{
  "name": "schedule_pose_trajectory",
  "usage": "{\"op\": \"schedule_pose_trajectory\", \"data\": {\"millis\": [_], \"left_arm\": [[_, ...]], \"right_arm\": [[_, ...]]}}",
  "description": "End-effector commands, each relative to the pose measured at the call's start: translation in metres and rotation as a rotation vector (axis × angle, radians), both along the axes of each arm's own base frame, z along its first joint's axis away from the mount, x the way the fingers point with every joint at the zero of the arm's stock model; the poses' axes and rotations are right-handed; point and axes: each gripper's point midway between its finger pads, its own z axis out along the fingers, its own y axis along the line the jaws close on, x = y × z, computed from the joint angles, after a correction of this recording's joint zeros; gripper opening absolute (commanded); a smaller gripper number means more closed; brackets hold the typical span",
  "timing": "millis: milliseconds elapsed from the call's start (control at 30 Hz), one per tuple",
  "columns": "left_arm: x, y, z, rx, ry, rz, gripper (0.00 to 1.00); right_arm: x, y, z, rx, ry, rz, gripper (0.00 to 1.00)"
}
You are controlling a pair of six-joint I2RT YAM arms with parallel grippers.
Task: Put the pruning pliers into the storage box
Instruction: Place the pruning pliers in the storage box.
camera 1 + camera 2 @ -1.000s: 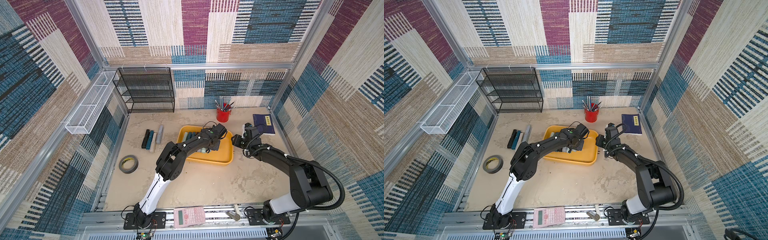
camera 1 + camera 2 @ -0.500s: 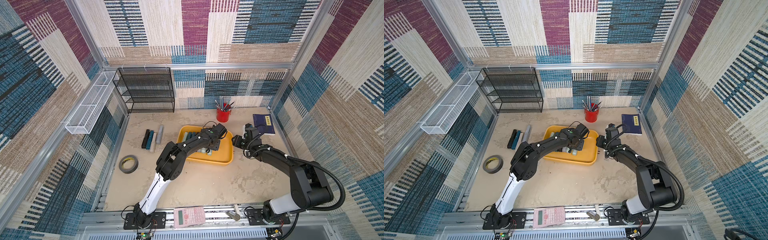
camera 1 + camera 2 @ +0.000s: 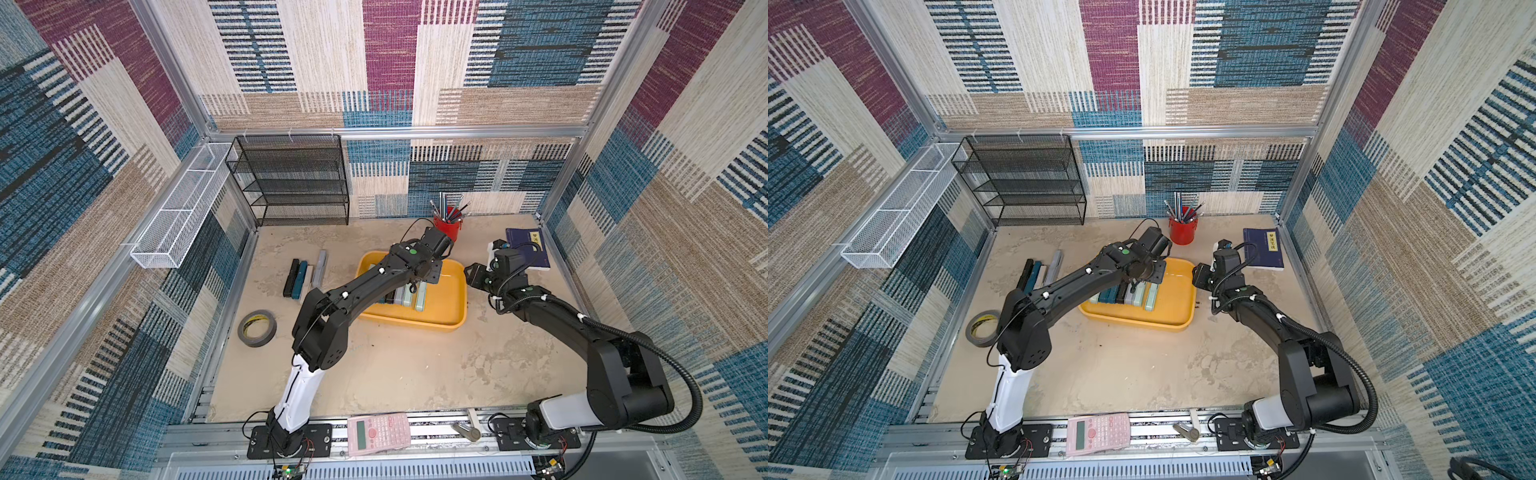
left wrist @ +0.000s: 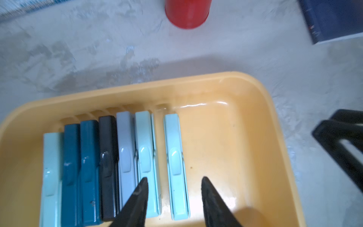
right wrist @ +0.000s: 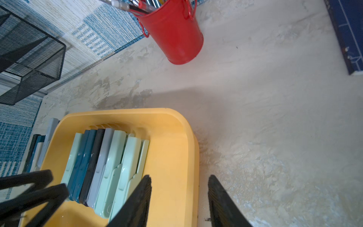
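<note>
The yellow storage box (image 3: 415,325) sits near the middle of the worktop (image 3: 395,365). Seven pruning pliers (image 4: 108,157) lie flat in its left half, side by side: mint, two teal, black, grey and two more mint. The last mint piece (image 4: 175,163) lies slightly apart from its neighbour.

The left gripper (image 4: 174,178) hangs over the box. Its jaws are open and hold nothing, with the last mint piece below the gap between them. One fingertip (image 4: 142,188) overlaps the neighbouring mint piece in the wrist view; whether it touches cannot be told.

The right gripper (image 5: 179,176) hangs at the box's right edge. Its jaws are open and empty, one over the inside of the box and one over the bare worktop.

Four more pliers (image 3: 305,274), black, teal, whitish and grey, lie together on the worktop to the left of the box.

A red pencil pot (image 3: 448,228) stands behind the box, and a dark blue book (image 3: 527,248) lies to its right. A tape roll (image 3: 257,328) lies near the left edge.
</note>
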Motion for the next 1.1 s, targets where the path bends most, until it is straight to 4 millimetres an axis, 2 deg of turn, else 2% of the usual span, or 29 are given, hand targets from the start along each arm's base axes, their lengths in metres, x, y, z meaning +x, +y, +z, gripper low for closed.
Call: {"op": "schedule_pose_trajectory", "data": {"millis": [0,67,233,333,433,633,867,1067], "left_arm": [[0.010,0.033,0.028,0.012,-0.077,0.015,0.49],[0.015,0.063,0.031,-0.011,-0.091,0.055,0.52],[0.016,0.141,0.012,-0.067,-0.031,0.178,0.56],[0.013,0.171,-0.002,-0.063,-0.010,0.215,0.56],[0.010,0.191,-0.019,-0.059,0.030,0.241,0.56],[0.011,0.205,-0.044,-0.087,0.076,0.254,0.56],[0.017,0.209,-0.068,-0.122,0.138,0.239,0.54],[0.017,0.204,-0.075,-0.150,0.157,0.212,0.50]], "right_arm": [[-0.003,0.013,0.011,-0.033,-0.014,0.046,0.49],[-0.007,0.030,0.014,-0.047,-0.014,0.084,0.50],[-0.016,0.081,0.001,-0.015,0.037,0.191,0.52],[-0.019,0.103,-0.017,0.032,0.095,0.236,0.53],[-0.020,0.119,-0.033,0.058,0.148,0.259,0.54],[-0.019,0.135,-0.056,0.125,0.220,0.273,0.55],[-0.016,0.145,-0.079,0.160,0.278,0.278,0.55],[-0.008,0.155,-0.082,0.189,0.279,0.289,0.55]]}}
